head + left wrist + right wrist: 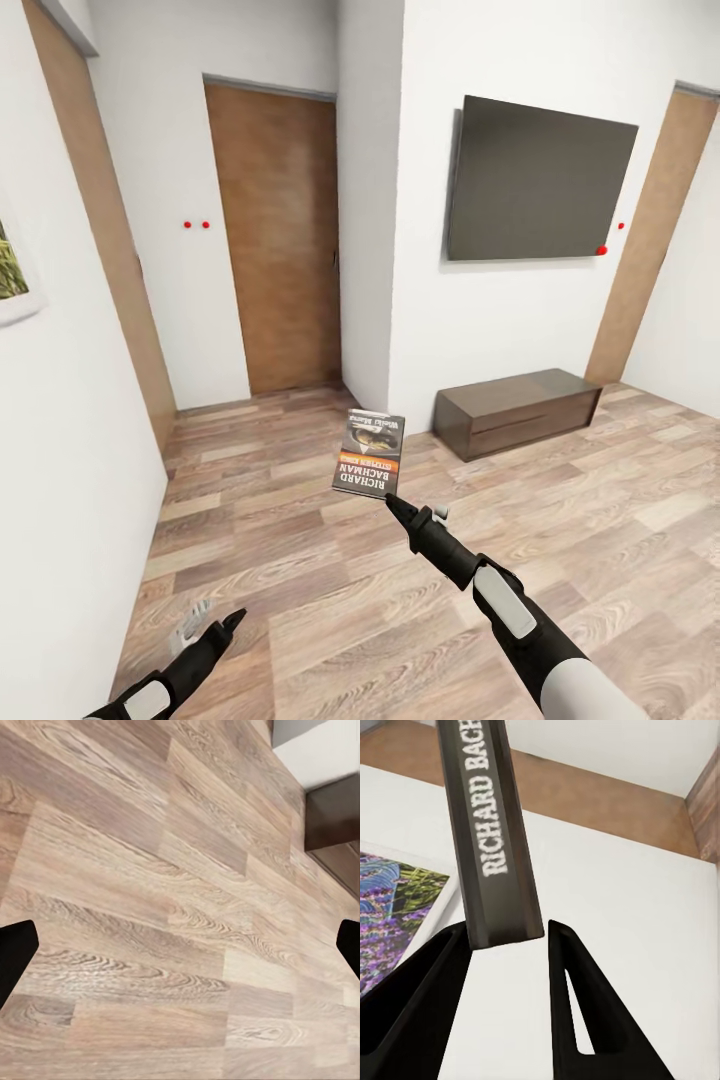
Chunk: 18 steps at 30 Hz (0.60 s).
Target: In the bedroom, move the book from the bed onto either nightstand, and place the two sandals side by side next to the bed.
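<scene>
The left gripper [232, 622], at the lower left of the head frame, hangs empty over the wood-plank floor [300, 560]; in its wrist view the dark fingertips [16, 952] stand at opposite frame edges, so the jaws are spread.

The right gripper [392, 500], just below frame centre, is clamped on the book [370, 452], which is held in the air by one edge only. In the right wrist view the thin spine [491, 832] sits between the fingers.

Risk: the paperback is thin and smooth-covered, gripped at its margin. A fast swing or base turn could pivot it or let it slip to the floor.

Farther, at right of centre: a glossy, dark-brown low bench [520, 410], then a flat matte wall screen [540, 180] and a wood-grain door [280, 240].
</scene>
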Motion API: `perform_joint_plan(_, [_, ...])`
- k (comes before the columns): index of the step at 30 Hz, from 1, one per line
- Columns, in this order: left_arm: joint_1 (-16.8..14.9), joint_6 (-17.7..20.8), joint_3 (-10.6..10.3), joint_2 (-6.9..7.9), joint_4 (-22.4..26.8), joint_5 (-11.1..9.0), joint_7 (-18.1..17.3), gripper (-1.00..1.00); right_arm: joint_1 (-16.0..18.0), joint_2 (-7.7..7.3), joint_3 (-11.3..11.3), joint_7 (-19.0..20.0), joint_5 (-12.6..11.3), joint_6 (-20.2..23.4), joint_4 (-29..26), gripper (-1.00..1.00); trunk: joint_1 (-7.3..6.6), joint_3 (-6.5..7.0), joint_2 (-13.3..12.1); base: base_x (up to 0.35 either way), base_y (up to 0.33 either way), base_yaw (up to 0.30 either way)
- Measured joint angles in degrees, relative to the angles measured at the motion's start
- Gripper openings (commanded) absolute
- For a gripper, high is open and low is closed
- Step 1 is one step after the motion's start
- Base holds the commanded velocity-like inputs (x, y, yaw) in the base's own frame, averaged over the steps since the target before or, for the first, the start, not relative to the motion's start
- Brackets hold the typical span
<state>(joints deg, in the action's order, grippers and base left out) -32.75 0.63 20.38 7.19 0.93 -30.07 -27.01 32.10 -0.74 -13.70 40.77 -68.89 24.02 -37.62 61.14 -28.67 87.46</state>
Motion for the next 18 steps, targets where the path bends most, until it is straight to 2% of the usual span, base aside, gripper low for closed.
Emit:
perform_joint_plan(6, [0.0, 0.0, -0.19, 0.0, 0.0, 0.0, 0.0, 1.0, 0.0, 0.0, 0.0, 0.01, 0.0, 0.01, 0.0, -1.0, 0.0, 0.0, 0.0, 0.143, 0.0, -0.174])
perform_joint_plan(18, [0.0, -0.07, -2.1, 0.0, 0.0, -0.02, 0.08, 1.0, 0.01, -0.08, 0.04, 0.06, -0.01, 0.02, 0.0, -1.0, 0.0, 0.0, 0.0, 0.143, 0.0, -0.174])
